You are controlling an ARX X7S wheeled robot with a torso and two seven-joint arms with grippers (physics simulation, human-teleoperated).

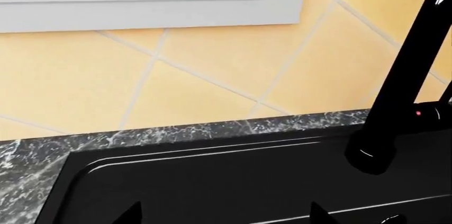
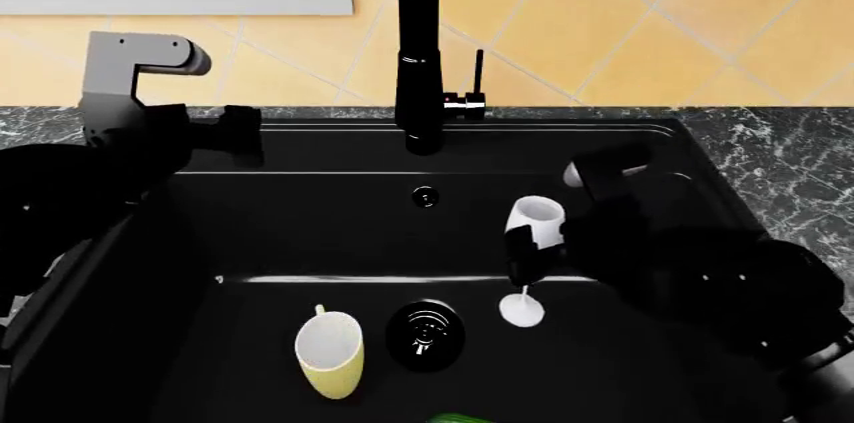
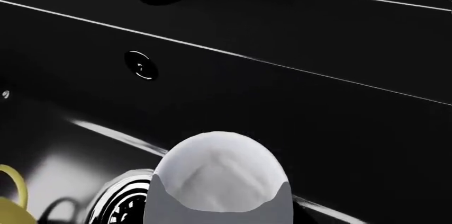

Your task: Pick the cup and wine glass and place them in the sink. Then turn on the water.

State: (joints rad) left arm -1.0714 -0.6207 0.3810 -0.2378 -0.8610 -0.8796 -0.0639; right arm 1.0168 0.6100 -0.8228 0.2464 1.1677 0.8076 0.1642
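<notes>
The left gripper (image 2: 247, 133) hovers beside the tall black faucet (image 2: 419, 43); its opening cannot be told. The pale yellow mug (image 2: 330, 353) lies inside the black sink (image 2: 334, 213). The right gripper (image 2: 541, 238) clamps the opaque white wine glass (image 2: 530, 228), foot near the basin floor; an early release could topple it.

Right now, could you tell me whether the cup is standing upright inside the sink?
Yes: the cup stands upright on the sink floor beside the drain, its white inside open upward.
</notes>
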